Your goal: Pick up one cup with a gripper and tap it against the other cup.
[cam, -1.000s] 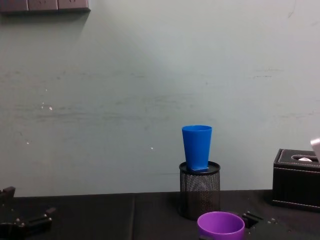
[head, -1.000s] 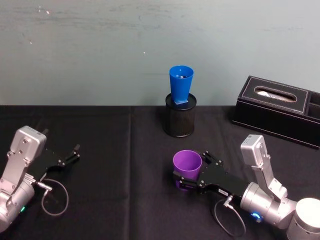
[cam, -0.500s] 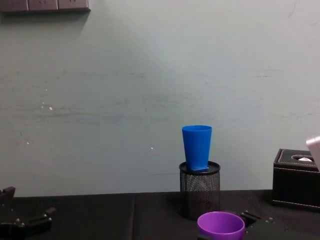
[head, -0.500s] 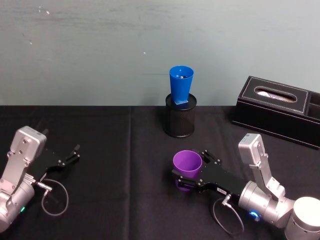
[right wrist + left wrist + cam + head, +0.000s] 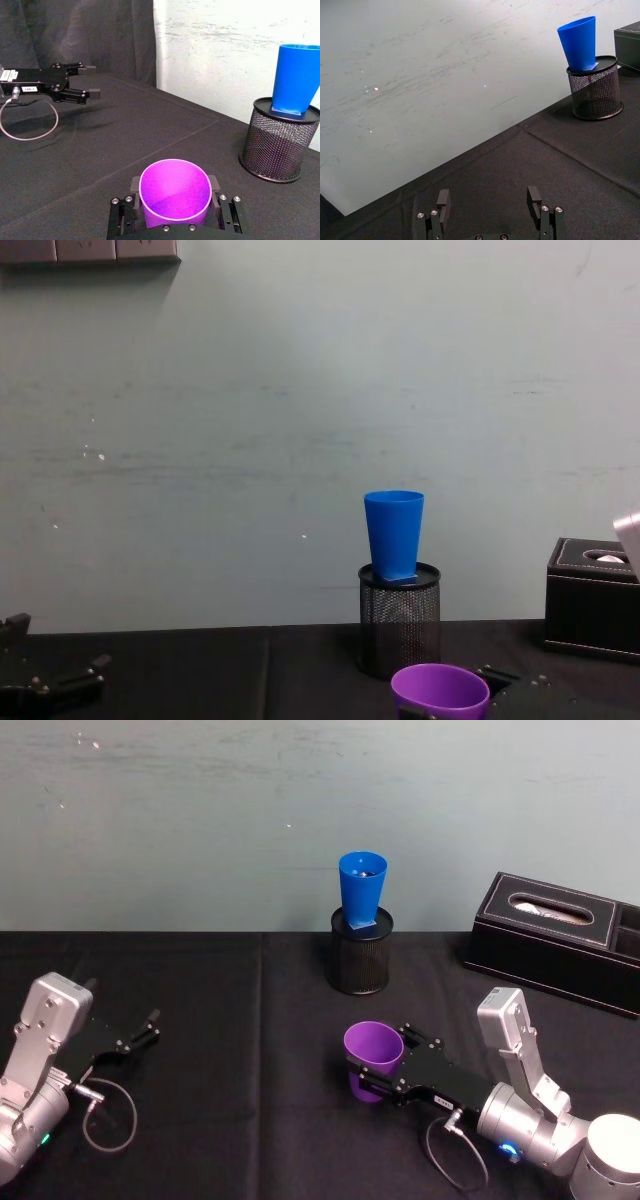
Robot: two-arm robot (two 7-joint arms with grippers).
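Since a second ago, the right gripper (image 5: 382, 1058) is edging slightly leftward with the purple cup (image 5: 371, 1048), which is sitting mouth up between its jaws, near the front of the black table (image 5: 250, 1050) and well apart from the blue cup (image 5: 360, 888) standing on the mesh pen holder (image 5: 360, 962) by the wall. The right wrist view is showing both jaws pressing on opposite sides of the cup, while the chest view is catching its rim from the side. The left gripper (image 5: 150, 1025) is lying at the table's left, fingers spread wide.
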